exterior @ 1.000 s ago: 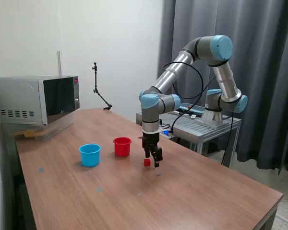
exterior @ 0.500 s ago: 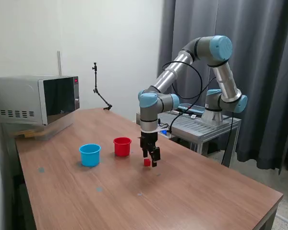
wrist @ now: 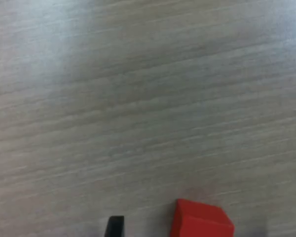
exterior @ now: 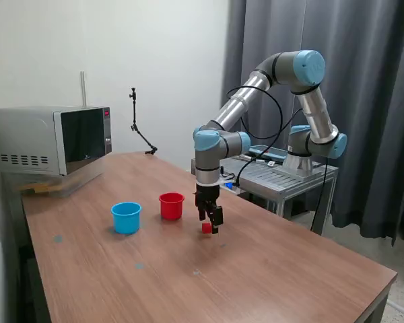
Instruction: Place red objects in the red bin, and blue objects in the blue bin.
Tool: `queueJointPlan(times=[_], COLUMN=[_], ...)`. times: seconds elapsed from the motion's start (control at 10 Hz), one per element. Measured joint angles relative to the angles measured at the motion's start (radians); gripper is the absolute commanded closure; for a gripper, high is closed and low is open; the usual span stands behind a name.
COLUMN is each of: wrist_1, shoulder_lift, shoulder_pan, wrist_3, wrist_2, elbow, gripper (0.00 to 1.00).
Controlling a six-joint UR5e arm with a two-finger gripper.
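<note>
Your end effector (exterior: 213,225) hangs spread just above the tiny solid red cube (exterior: 206,228), which sits on the wooden counter (exterior: 269,269) near the small round red plastic cup (exterior: 171,205). Centre the cube between the fingers, descend squarely, then pinch.

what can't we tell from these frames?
- Cup contents: exterior view sees the red cup and blue cup side-on; walls hide the insides.
- Gripper opening: too small in exterior view; fingers cut off by the wrist view's edge.
- Red cube: partly cropped in wrist view.
- Blue cubes: none visible.
</note>
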Motion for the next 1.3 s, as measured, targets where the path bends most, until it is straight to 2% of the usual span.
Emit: queueJointPlan(times=[1.3], wrist_1=[0.001], shoulder_lift=[-0.001], shoulder_pan=[0.002], wrist_3=[0.062], wrist_2=[-0.007], elbow=[-0.001], gripper=[0.00])
